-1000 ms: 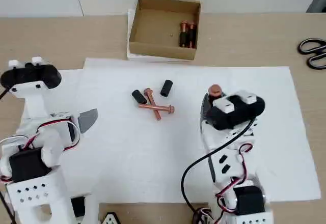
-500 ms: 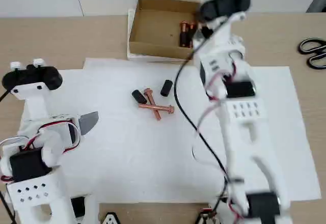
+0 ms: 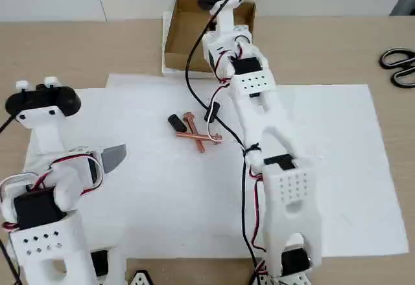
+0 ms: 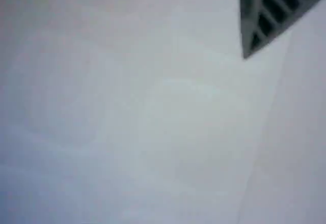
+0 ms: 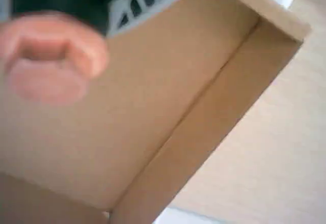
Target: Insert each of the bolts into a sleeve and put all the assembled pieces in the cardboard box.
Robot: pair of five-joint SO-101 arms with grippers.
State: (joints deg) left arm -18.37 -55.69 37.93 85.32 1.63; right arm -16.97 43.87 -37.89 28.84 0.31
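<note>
The right tool (image 5: 94,15) hangs over the open brown cardboard box (image 3: 176,42), pinching a copper bolt in its black sleeve (image 5: 51,56); letting go looks next. 2 copper bolts (image 3: 198,134) and 2 black sleeves (image 3: 176,123) wait on the white paper sheet (image 3: 162,194). Whether the left tool (image 3: 110,157) is spread, I cannot tell.

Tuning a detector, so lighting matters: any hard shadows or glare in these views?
High view: even light, only soft shadows beside the arms on the white paper sheet, no glare. Left wrist view: the sheet is evenly lit, barely shaded. Right wrist view: the brown cardboard box has one inner face darker than the other; the copper-coloured metal bolt shows no glint.
</note>
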